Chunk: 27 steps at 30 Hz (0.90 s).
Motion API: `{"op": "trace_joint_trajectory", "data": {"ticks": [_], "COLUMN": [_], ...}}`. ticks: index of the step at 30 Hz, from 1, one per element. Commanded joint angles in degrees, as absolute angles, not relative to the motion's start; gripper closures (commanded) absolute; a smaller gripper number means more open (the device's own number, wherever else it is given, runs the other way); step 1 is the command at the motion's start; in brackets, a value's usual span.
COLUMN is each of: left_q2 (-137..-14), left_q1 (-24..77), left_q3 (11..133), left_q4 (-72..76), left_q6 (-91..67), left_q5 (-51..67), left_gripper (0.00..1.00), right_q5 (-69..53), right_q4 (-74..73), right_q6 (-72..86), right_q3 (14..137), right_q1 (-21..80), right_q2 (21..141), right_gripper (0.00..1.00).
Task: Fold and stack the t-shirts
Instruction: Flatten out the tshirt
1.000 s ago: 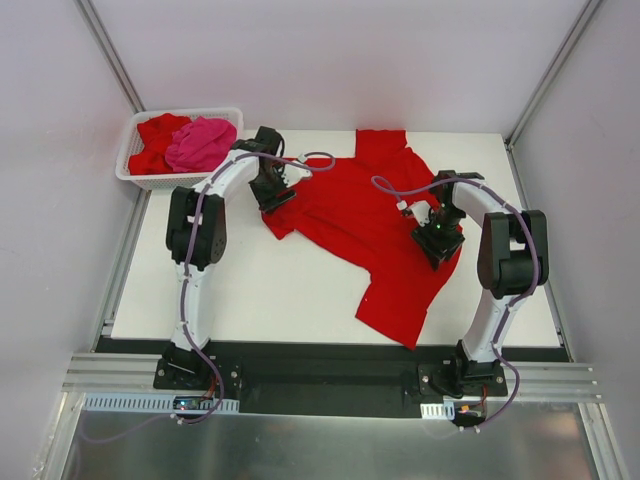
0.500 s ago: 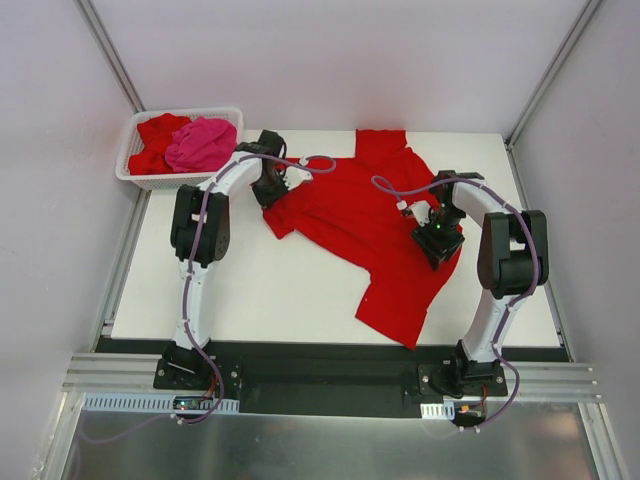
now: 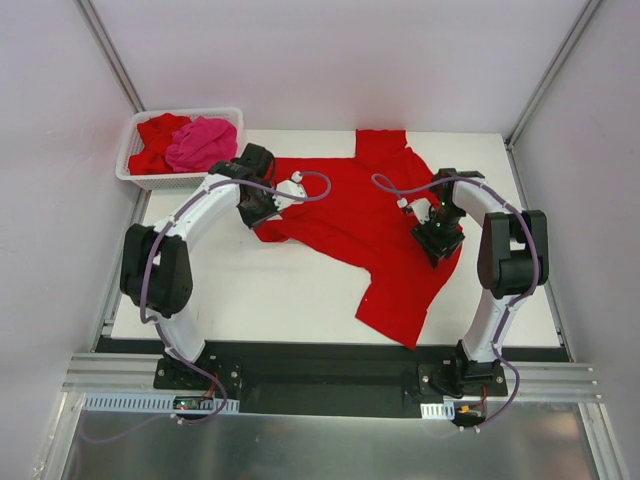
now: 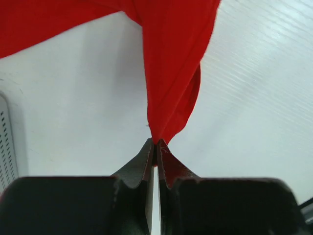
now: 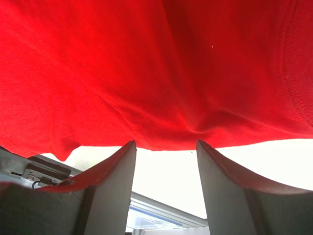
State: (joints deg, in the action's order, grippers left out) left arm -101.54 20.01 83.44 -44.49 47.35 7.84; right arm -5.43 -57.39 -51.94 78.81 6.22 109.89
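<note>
Left gripper (image 4: 155, 143) clamps the shirt's (image 3: 350, 215) left corner, the cloth running rightward to the right gripper (image 5: 165, 143), jaws apart at its edge.

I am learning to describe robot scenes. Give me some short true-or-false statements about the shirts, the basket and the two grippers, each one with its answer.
1. The left gripper is shut on an edge of the red shirt. True.
2. The right gripper is shut as well. False: its jaws stand apart at the red shirt, with nothing between them.
3. The basket stands at the far left corner of the table. True.
4. The pink shirt lies on the table. False: it is in the basket.
5. The red shirt is neatly folded. False: it lies spread out and unfolded.
</note>
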Motion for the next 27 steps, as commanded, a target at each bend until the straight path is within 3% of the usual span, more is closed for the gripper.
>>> {"op": "trace_joint_trajectory", "data": {"ticks": [1, 13, 23, 27], "left_q2": [-98.0, -93.8, -87.3, -84.7], "left_q1": [21.5, 24.3, 25.8, 27.7], "left_q3": [79.1, 80.8, 84.9, 81.2], "left_q4": [-47.3, -54.8, -57.7, -58.3], "left_q6": [47.2, 46.7, 50.3, 50.4], "left_q5": [6.3, 3.9, -5.8, -9.9], "left_gripper": [1.0, 0.97, 0.95, 0.94], "right_q5": [-6.2, -6.2, -6.5, -6.7], "right_q4": [-58.4, -59.1, -58.3, -58.3], "right_q6": [-51.6, -52.6, -52.1, -51.6], "right_q3": [80.9, 81.8, 79.9, 79.9], "right_q1": [6.2, 6.2, 6.3, 6.4], "right_q2": [109.8, 109.3, 108.8, 109.0], "right_gripper": [0.44, 0.42, 0.47, 0.48]}}
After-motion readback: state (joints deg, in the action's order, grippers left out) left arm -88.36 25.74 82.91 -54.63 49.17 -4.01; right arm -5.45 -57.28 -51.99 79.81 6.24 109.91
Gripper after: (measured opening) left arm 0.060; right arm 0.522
